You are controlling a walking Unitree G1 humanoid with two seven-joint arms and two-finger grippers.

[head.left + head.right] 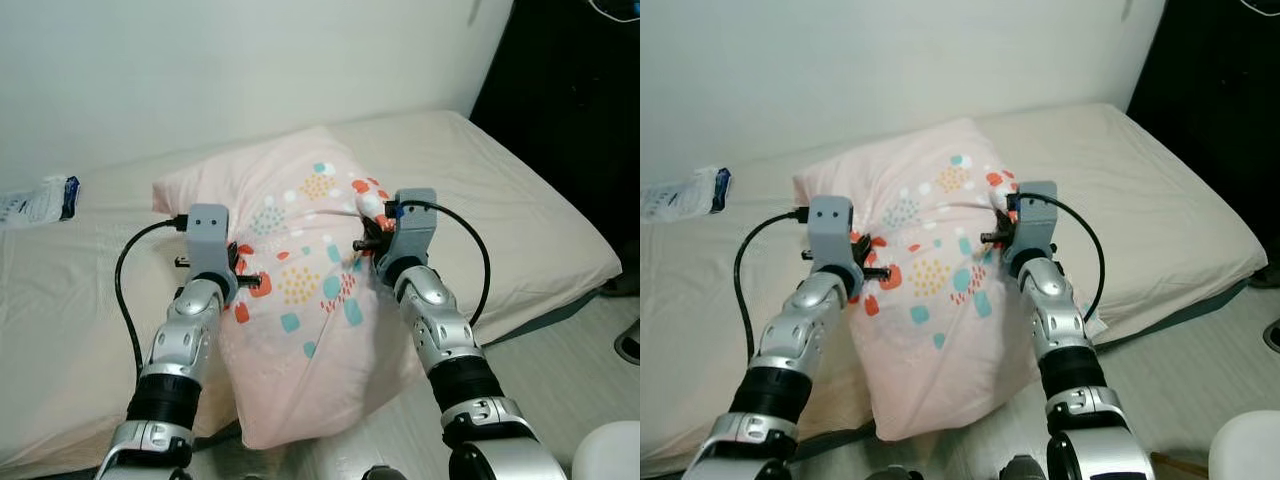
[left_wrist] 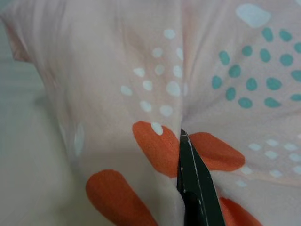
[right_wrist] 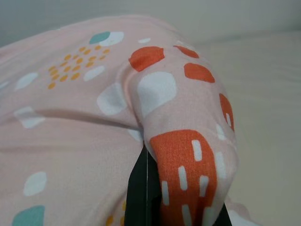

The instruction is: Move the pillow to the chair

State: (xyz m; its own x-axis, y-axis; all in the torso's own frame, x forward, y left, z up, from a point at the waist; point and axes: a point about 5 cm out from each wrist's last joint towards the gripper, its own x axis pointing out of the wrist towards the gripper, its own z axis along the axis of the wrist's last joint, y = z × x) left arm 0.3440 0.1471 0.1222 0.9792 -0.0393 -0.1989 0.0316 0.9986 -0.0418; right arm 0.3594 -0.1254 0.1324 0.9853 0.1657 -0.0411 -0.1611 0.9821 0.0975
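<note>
Pale pink fabric pillow with orange, teal and yellow print [image 1: 300, 290], held up above cream-sheeted bed [image 1: 520, 220], near end overhanging bed edge. Left tool [image 1: 250, 282] and right tool [image 1: 368, 240] each pinching a fold of pillowcase at opposite sides, presumably for a balanced two-armed lift. White plastic packet [image 1: 38, 197] at bed's far left.

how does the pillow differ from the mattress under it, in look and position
The pillow is pink, printed with orange, teal and white patches; the mattress is plain cream. The pillow is puffed and creased, its near end hanging past the mattress edge, while the mattress lies flat. The pillow is pinched by the left end effector and right end effector; the mattress is not gripped. Both are soft fabric.
</note>
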